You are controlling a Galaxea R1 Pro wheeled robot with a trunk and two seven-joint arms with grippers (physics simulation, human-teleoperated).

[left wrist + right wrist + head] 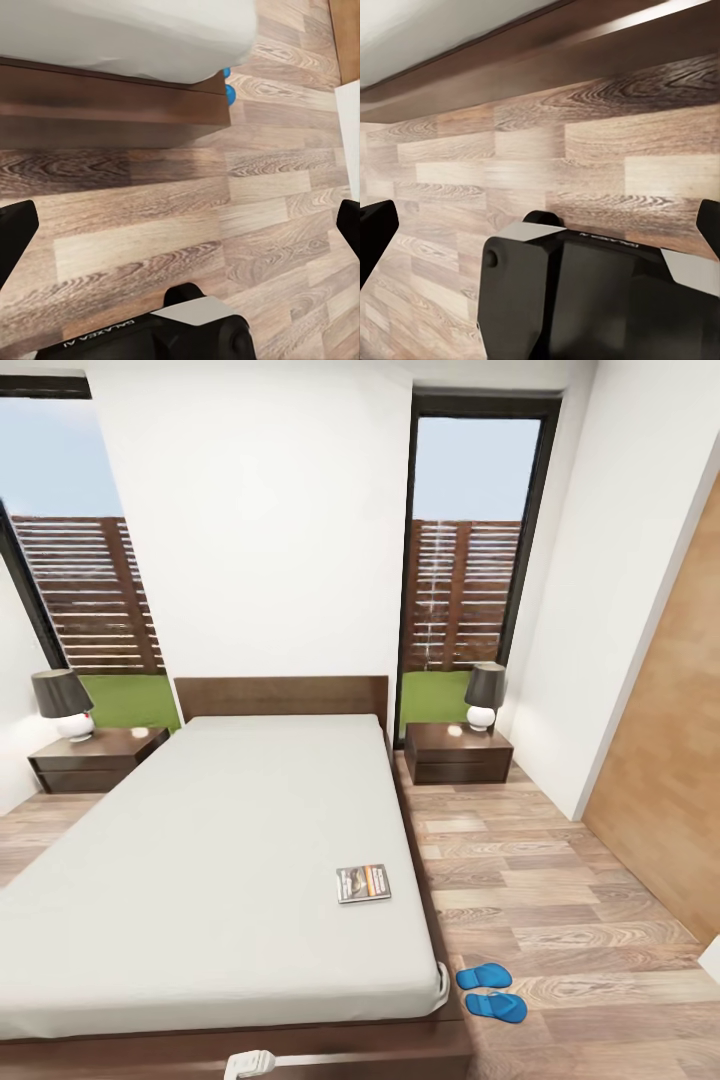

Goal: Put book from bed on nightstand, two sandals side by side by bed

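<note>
Two blue sandals (491, 991) lie on the wood floor (560, 900) just beside the foot corner of the bed (220, 840), close together but not lined up. One book (363, 883) lies flat on the white mattress, near the same side of the bed as the sandals and well apart from the headboard. Each side of the headboard has a nightstand (458, 752) with a lamp (484, 696) on top.

I am at the foot of the bed. My left pincer (180, 225) is wide open over bare floor, holding nothing, with the bed frame and a bit of blue sandal past it. My right pincer (540, 225) is wide open too, empty, looking at the floor under the bed frame.

I think the book comes first. To do it well, I would roll along the sandal side of the bed without running over the sandals, stop next to the book, then bring one pincer in low from the mattress edge. The book is thin and flat, so sliding it to the edge may help me pinch it. The nightstand on that side looks nearest.
</note>
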